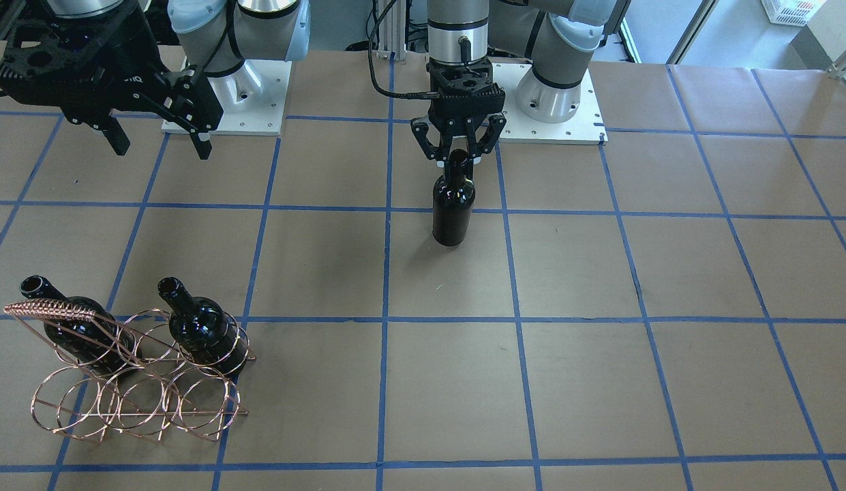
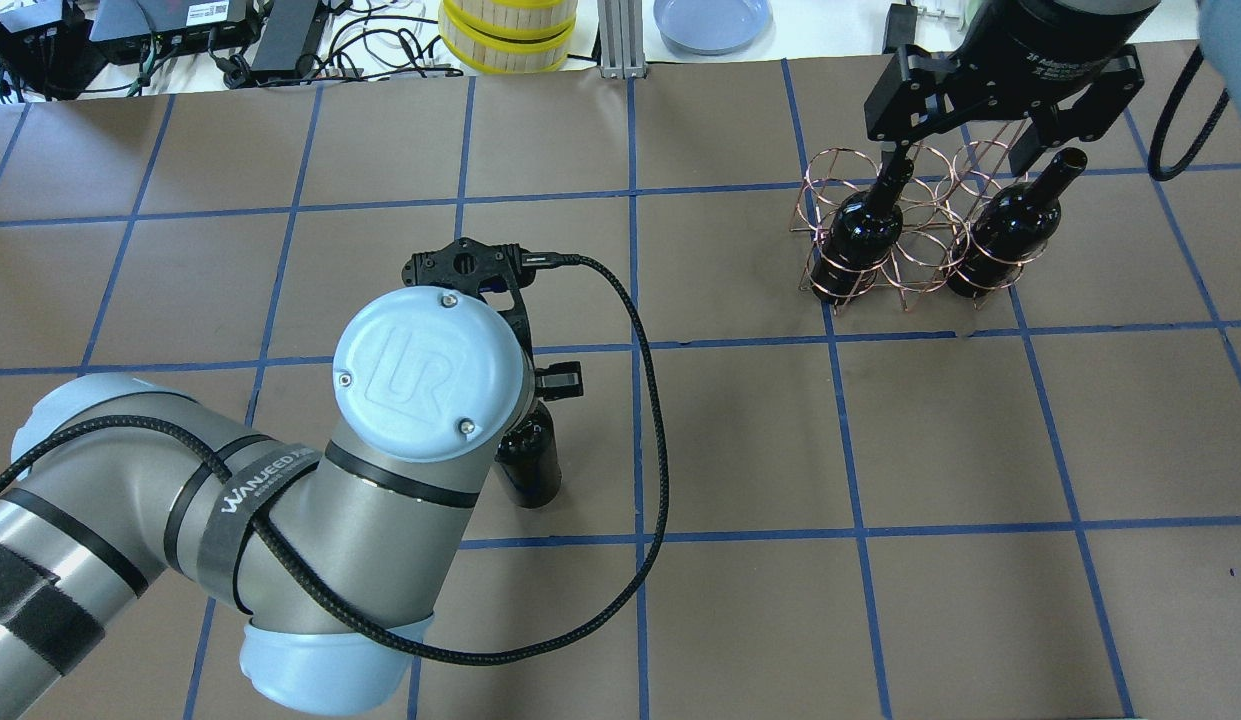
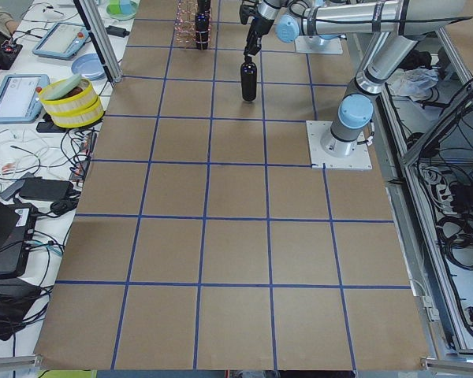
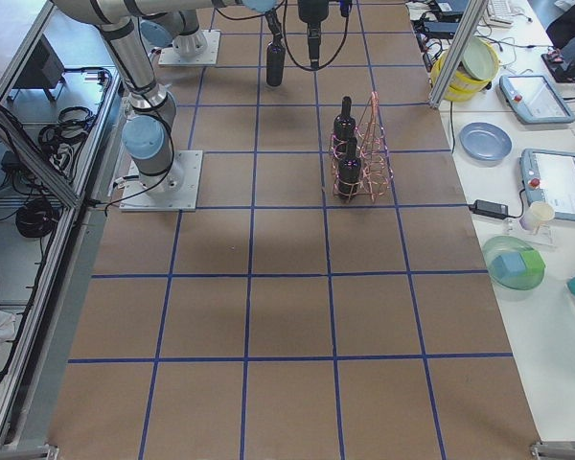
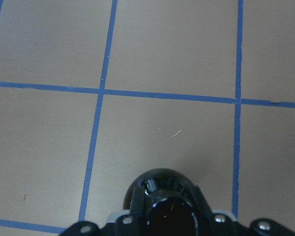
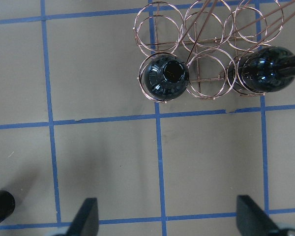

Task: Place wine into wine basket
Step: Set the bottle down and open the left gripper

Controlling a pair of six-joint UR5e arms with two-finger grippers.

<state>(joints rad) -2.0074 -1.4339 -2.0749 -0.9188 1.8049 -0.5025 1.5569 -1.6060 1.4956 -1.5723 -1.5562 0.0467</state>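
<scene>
A glossy black wine bottle [image 1: 453,211] stands upright near the table's middle, also seen in the overhead view [image 2: 530,465]. My left gripper [image 1: 459,158] comes down on it at a slant and is shut on its neck. The left wrist view shows the bottle's mouth [image 5: 164,201] right under the jaws. The copper wire wine basket [image 1: 136,402] stands at my right side and holds two more black bottles [image 1: 78,327] [image 1: 204,331], tilted in its outer hoops. My right gripper [image 2: 965,150] hangs open and empty high above the basket [image 6: 206,29].
The arms' white base plates [image 1: 225,95] [image 1: 552,102] sit at my edge of the table. Beyond the far edge are a stack of yellow-rimmed bowls [image 2: 505,35], a blue plate [image 2: 710,20] and cables. The brown table has a blue tape grid.
</scene>
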